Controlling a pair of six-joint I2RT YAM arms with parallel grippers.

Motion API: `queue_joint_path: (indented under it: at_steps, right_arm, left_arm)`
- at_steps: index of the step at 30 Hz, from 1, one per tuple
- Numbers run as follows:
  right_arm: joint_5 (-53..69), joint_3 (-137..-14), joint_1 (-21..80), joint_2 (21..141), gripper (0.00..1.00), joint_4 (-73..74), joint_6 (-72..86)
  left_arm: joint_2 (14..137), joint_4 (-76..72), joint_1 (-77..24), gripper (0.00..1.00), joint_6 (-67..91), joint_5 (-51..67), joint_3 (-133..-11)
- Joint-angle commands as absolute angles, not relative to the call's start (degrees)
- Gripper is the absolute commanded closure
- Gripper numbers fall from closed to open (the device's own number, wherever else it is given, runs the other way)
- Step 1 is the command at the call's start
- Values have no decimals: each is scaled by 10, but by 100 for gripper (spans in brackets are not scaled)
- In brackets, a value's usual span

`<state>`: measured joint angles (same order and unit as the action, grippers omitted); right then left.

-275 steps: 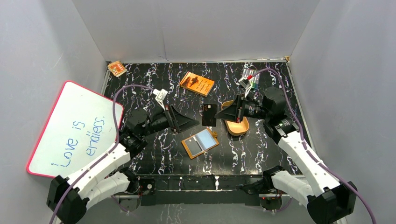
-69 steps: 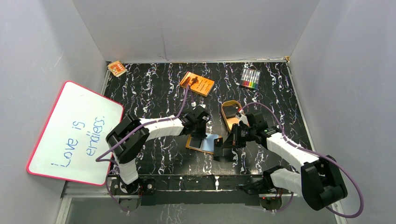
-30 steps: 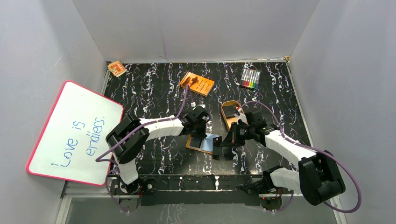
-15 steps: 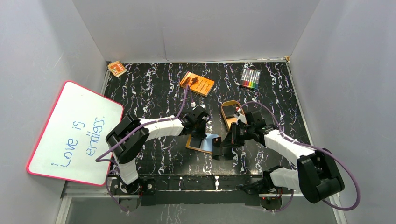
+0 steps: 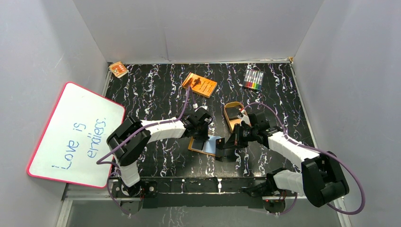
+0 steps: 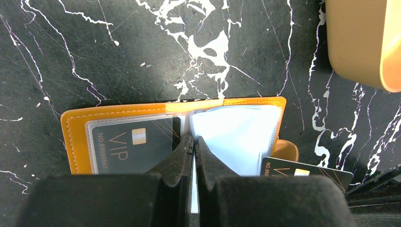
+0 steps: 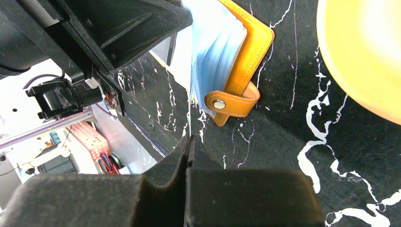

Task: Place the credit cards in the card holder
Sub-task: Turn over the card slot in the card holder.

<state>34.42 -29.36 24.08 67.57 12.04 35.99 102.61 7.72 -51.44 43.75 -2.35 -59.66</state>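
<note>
The card holder point(image 6: 78, 137) lies open on the table, orange with pale blue-grey pockets point(image 6: 236, 137). One black credit card point(image 6: 127, 146) marked VIP sits in its left clear pocket. My left gripper point(image 6: 194, 141) is shut, its tips pressing on the middle fold; from above it stands over the card holder point(image 5: 213, 140). My right gripper point(image 7: 189, 138) is shut on a second credit card point(image 6: 302, 172), held on edge at the holder's right side beside the snap tab point(image 7: 231, 101). In the top view the right gripper point(image 5: 222, 152) sits just right of the holder.
A tan oval tray point(image 5: 235, 116) lies just behind the right gripper. An orange book point(image 5: 199, 84) and a marker pack point(image 5: 253, 79) lie farther back. A whiteboard point(image 5: 75, 135) leans at the left. A small orange item point(image 5: 118, 69) is at the back left corner.
Since the earliest frame both arms have come down to the card holder, which shifted slightly. The right gripper brought the card with it. Over the last second nothing visibly moved.
</note>
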Motion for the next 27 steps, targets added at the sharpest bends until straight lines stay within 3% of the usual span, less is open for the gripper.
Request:
queue_joint_path:
  at_steps: [1, 20, 22, 27]
  right_arm:
    - [372, -295, 241, 683, 100, 103, 354]
    - [404, -296, 242, 732, 100, 86, 354]
    - [404, -299, 242, 738, 100, 84, 355]
    - [404, -305, 242, 753, 100, 81, 354]
  left_arm:
    - [1042, 140, -517, 100, 434, -36, -566]
    - [1034, 143, -517, 100, 439, -33, -571]
    - [1031, 147, -517, 93, 438, -33, -575]
    - [1018, 157, -517, 63, 436, -37, -583]
